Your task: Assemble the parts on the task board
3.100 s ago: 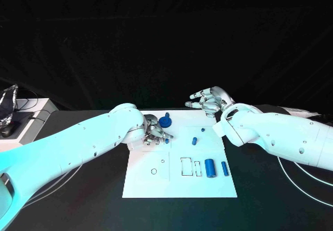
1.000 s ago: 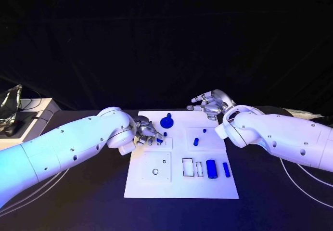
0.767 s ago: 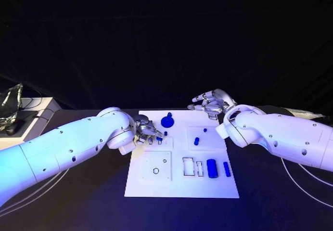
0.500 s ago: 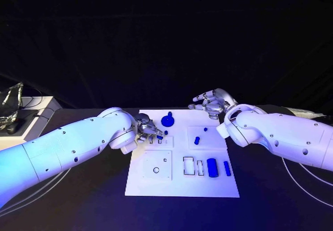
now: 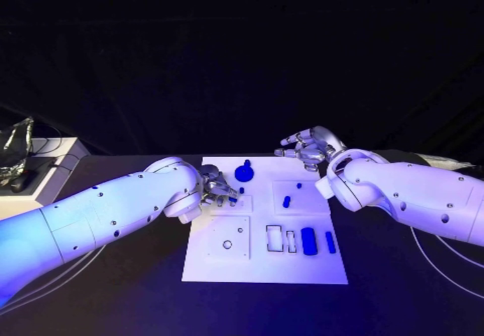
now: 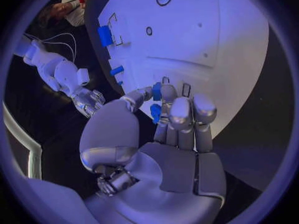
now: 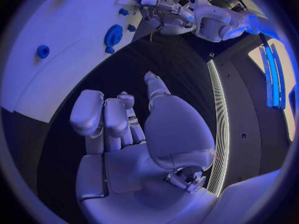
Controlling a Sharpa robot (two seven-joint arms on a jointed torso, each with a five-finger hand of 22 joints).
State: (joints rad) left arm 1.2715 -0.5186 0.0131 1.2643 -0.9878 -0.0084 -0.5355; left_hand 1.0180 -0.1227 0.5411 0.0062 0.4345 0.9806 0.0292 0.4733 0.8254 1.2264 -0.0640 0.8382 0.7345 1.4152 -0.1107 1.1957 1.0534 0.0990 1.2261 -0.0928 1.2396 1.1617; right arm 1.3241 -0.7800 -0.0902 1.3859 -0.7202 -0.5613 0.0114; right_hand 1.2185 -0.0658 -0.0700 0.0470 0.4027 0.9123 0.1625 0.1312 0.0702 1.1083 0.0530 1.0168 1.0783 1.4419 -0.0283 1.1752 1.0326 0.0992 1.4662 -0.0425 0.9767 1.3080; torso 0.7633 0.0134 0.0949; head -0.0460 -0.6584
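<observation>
The white task board (image 5: 264, 262) lies mid-table. My left hand (image 5: 216, 190) hovers over its far left part and pinches a small blue piece (image 5: 232, 200) between thumb and fingers; the left wrist view shows that piece (image 6: 156, 92) at the fingertips (image 6: 179, 109). A blue knob-shaped part (image 5: 243, 173) stands at the board's far edge. A short blue peg (image 5: 287, 202) and a tiny blue dot (image 5: 299, 185) sit right of the hand. A thick blue cylinder (image 5: 308, 240) and a thin one (image 5: 330, 242) lie nearer me. My right hand (image 5: 308, 148) hangs beyond the board's far right corner, holding nothing, fingers apart (image 7: 102, 114).
A white box (image 5: 40, 168) with dark gear and cables stands at the table's left edge. Thin cables (image 5: 429, 259) trail on the black table to the right of the board. Several outlined recesses (image 5: 272, 238) mark the board's near half.
The left hand has kept its pinch on the small blue piece and has stayed over the same part of the board. The right hand has barely moved.
</observation>
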